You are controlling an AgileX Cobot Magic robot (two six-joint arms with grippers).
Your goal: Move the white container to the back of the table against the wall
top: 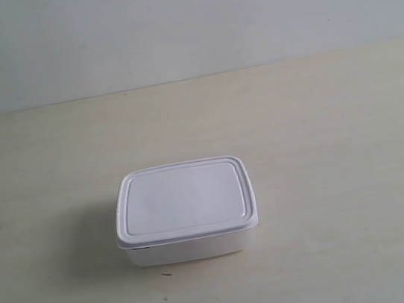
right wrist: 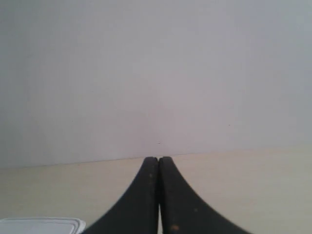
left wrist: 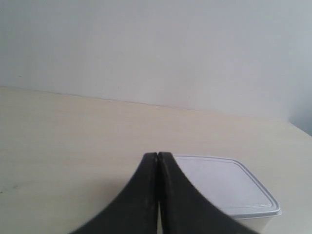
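White container (top: 184,203) sat lidded near the table (top: 333,118) front edge, well off the wall (top: 184,26), probably because your left gripper (left wrist: 157,155) and right gripper (right wrist: 158,158), both clamped empty, hadn't engaged.

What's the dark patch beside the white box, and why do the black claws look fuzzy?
Exterior view: that's the soft shadow of the white container on the table. Left wrist view: the left gripper sits near the lens, edges blurry. Right wrist view: the right gripper, same.
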